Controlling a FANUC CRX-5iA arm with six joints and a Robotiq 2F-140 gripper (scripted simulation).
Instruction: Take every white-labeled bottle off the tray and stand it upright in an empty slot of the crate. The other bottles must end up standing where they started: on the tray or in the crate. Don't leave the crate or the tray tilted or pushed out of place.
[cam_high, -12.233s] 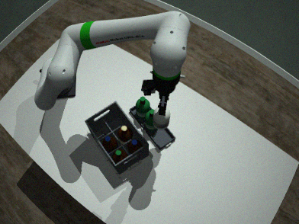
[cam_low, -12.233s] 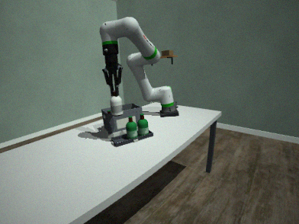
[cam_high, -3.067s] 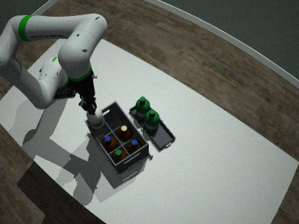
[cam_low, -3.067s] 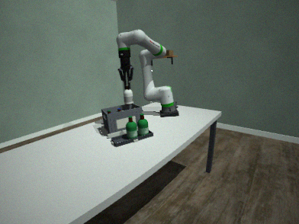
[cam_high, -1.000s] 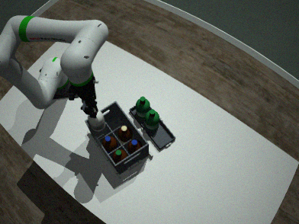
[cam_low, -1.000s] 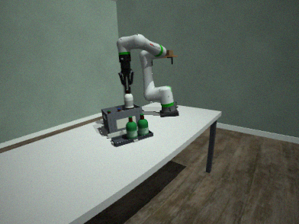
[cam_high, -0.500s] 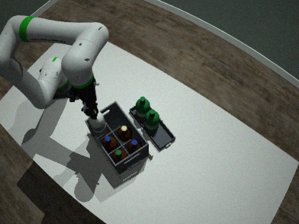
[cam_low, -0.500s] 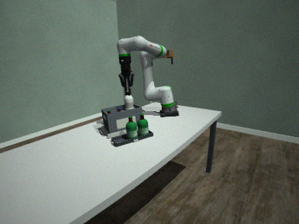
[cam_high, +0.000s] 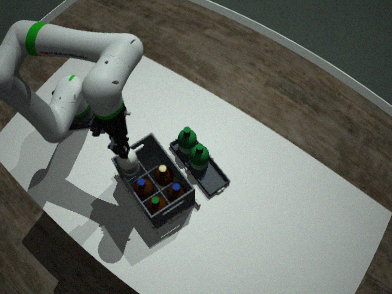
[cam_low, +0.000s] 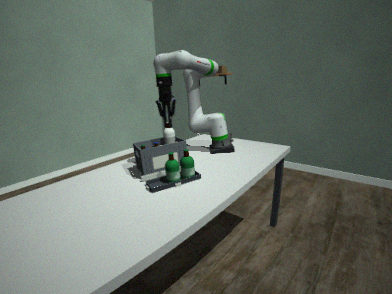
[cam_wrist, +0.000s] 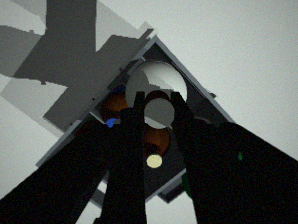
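Note:
My gripper (cam_high: 121, 148) is shut on the neck of the white-labeled bottle (cam_high: 131, 162), which hangs upright over a slot at the crate's end nearest the arm, its base at about rim height. It also shows in the exterior view (cam_low: 169, 134) and in the wrist view (cam_wrist: 156, 90). The dark crate (cam_high: 154, 181) holds several brown bottles with blue, green and cream caps. Two green bottles (cam_high: 193, 148) stand on the dark tray (cam_high: 200, 167) beside the crate.
The crate and the tray (cam_low: 173, 182) sit flat side by side on the white table top. The arm's base (cam_low: 220, 145) stands behind them. The table's edge (cam_low: 235, 190) runs to the right.

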